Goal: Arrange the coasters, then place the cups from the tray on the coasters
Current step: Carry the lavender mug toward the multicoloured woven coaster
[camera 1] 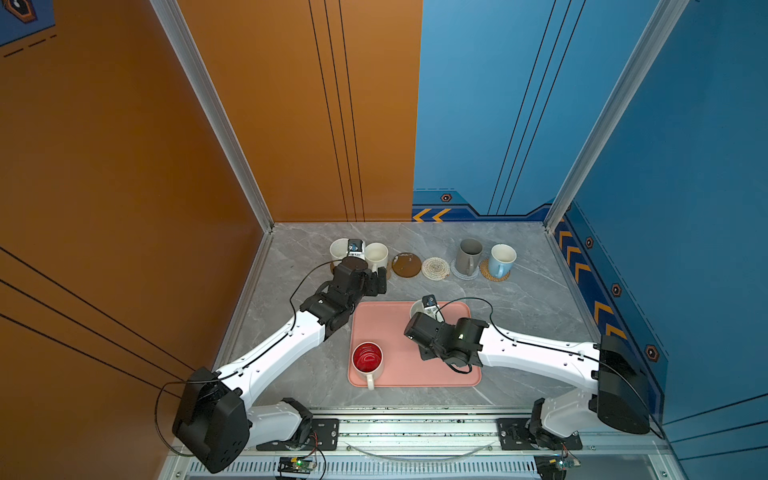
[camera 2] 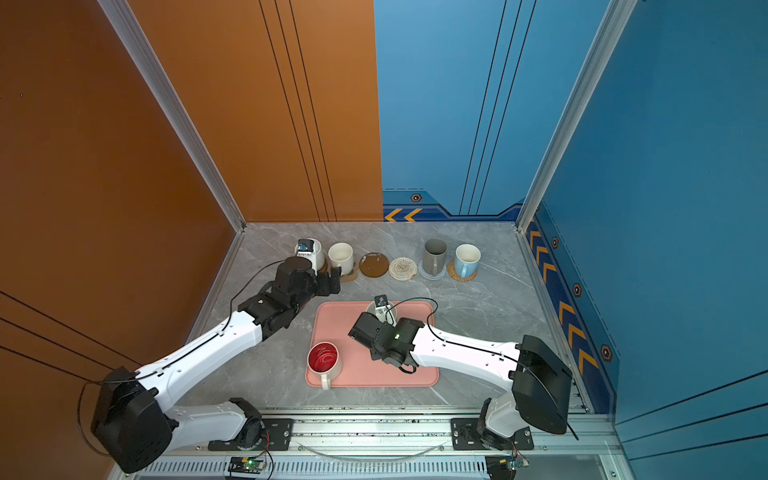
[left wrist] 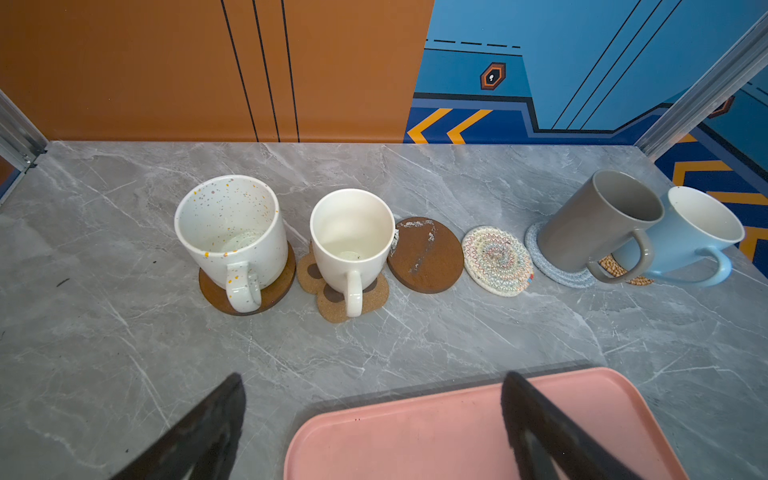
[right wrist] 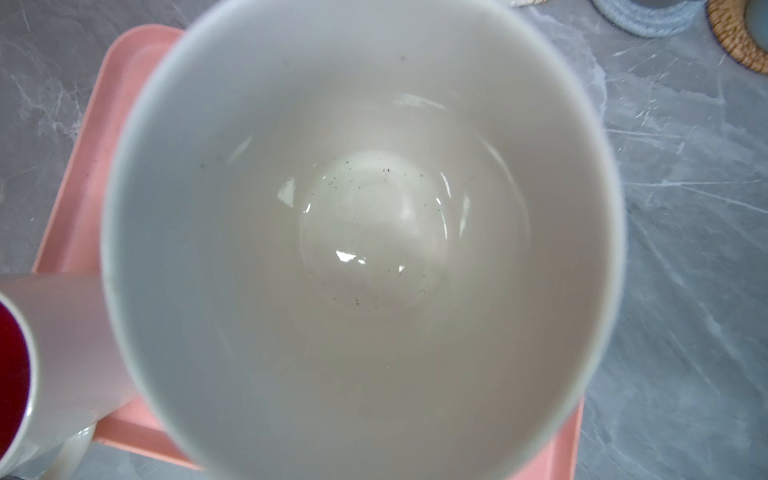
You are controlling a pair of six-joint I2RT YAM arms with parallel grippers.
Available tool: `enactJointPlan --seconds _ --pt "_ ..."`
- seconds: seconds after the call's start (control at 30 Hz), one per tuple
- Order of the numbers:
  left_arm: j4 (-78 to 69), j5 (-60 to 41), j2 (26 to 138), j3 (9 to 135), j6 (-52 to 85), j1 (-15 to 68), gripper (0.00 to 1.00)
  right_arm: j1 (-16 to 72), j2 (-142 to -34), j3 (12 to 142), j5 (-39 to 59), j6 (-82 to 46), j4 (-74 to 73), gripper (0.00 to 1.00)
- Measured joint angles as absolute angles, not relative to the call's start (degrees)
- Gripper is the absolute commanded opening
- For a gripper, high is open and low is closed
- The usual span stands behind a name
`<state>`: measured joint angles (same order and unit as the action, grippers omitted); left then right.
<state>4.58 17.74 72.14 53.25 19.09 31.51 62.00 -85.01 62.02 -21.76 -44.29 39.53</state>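
Looking down, both top views: the tray (camera 1: 415, 372) lies mid-table (camera 1: 532, 299). Six coasters stand in a row behind it, near the back wall.
Tray load: the red-lined mug (camera 1: 367, 358) stands at the tray's near left corner. The pale mug (camera 1: 415, 309) is by its far edge, mostly covered by the right wrist.
Right gripper (camera 1: 423, 318): at the pale mug, fingers out of sight.
Free coasters: the bare brown disc (camera 1: 406, 264) and cream round (camera 1: 435, 268) lie side by side mid-row.
Left gripper (camera 2: 330, 280): spread wide, empty, just in front of the white mug (camera 2: 340, 253).
Left wrist, row: the speckled mug (left wrist: 232, 232) sits on the other brown disc (left wrist: 216, 295) and the white mug on the paw-print coaster (left wrist: 332, 309). The grey mug (left wrist: 598, 224) is on the blue-grey coaster (left wrist: 552, 274), close beside the light blue mug (left wrist: 702, 232).
Left wrist, room: open marble lies between the row and the tray's far rim.
Right wrist: the pale mug fills the view, mouth up, hiding the fingers. The gripper is clenched and, as far as shows, grasps it.
Right wrist, edges: the red-lined mug stands just beside the pale mug. Bare table runs towards the rattan coaster (right wrist: 739, 41).
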Motion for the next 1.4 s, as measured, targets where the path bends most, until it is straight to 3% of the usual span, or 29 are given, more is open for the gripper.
enactJointPlan --seconds 0.73,1.4 --pt "5.54 17.74 72.14 53.25 19.07 31.4 0.96 43.16 -85.25 69.36 -17.04 -30.57 38.5 0.0" --pt "5.54 17.74 72.14 53.25 19.07 31.03 0.96 31.86 -103.07 83.7 -10.96 -25.28 36.69 0.0"
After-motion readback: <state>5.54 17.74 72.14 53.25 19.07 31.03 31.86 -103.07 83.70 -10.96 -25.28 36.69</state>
